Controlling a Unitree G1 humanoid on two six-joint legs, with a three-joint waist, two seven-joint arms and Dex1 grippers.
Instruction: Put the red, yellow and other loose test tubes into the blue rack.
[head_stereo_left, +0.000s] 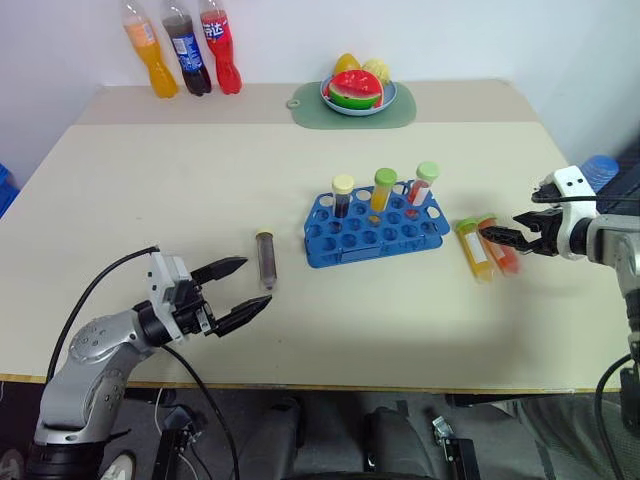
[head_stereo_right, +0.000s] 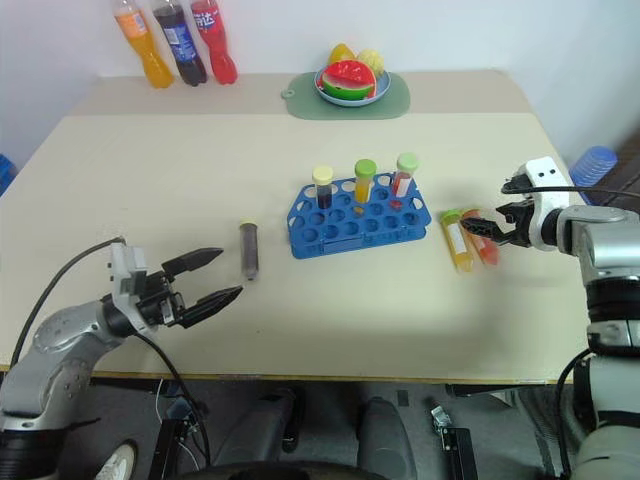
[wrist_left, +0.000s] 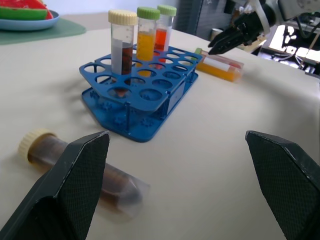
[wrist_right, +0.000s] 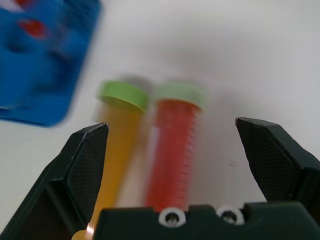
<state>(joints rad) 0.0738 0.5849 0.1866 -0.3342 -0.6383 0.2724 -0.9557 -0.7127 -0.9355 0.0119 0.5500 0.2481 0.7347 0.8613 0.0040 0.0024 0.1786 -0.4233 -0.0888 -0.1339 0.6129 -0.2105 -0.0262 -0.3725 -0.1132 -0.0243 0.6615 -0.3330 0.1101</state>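
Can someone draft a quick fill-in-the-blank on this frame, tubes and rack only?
1. The blue rack holds ____ upright tubes.
2. The dark tube lying left of the rack has a ____ cap.
3. The yellow tube and the red tube lie side by side to the rack's ____.
4. Both of those tubes have ____ caps.

Missing words: three; cream; right; green

Silver arms, black cables, white wrist housings, black-fingered left tool.
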